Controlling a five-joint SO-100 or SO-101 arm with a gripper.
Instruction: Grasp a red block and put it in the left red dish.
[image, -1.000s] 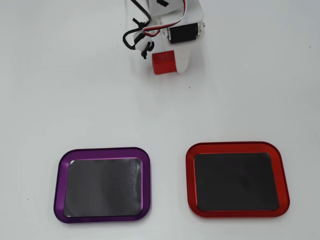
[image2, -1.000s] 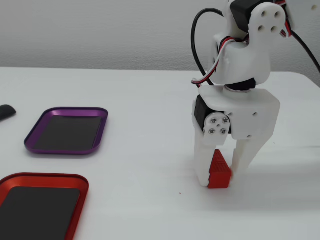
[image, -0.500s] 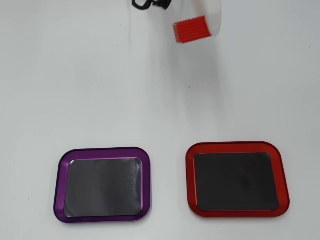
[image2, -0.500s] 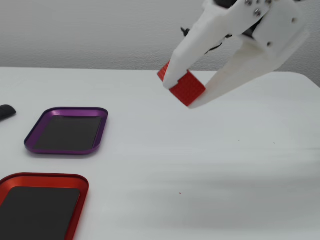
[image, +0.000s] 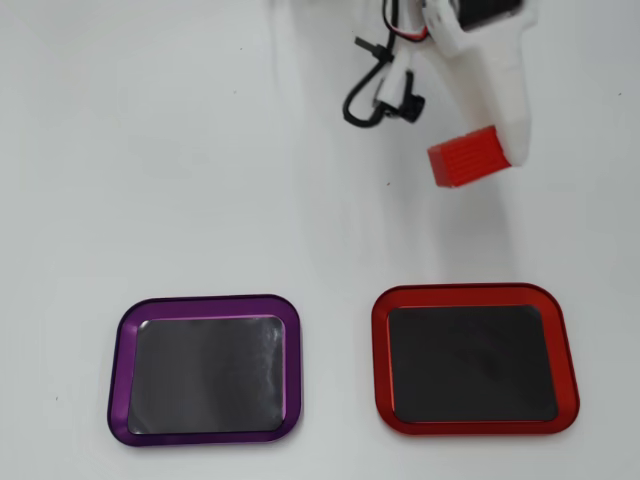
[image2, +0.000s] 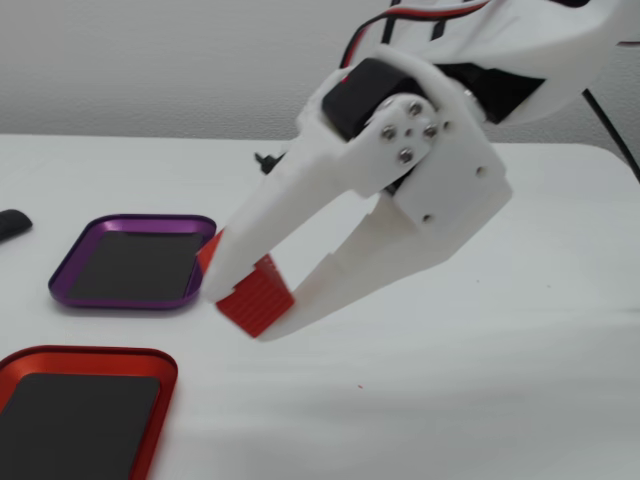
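Observation:
The red block (image: 463, 158) is small, bright red and ribbed. It sits tilted between the fingertips of my white gripper (image: 478, 158) at the upper right of the overhead view. In the fixed view my gripper (image2: 248, 305) has both fingers closed on the red block (image2: 252, 297), which seems to be well above the table. The red dish (image: 474, 297), with a glossy red rim and dark inside, lies empty below the block in the overhead view. It shows at the bottom left of the fixed view (image2: 92, 355).
A purple-rimmed tray (image: 124, 345) of the same shape lies empty to the left of the red dish in the overhead view, and behind it in the fixed view (image2: 140, 221). Black cables (image: 372, 95) hang by the arm. A dark object (image2: 10, 224) lies at the left edge.

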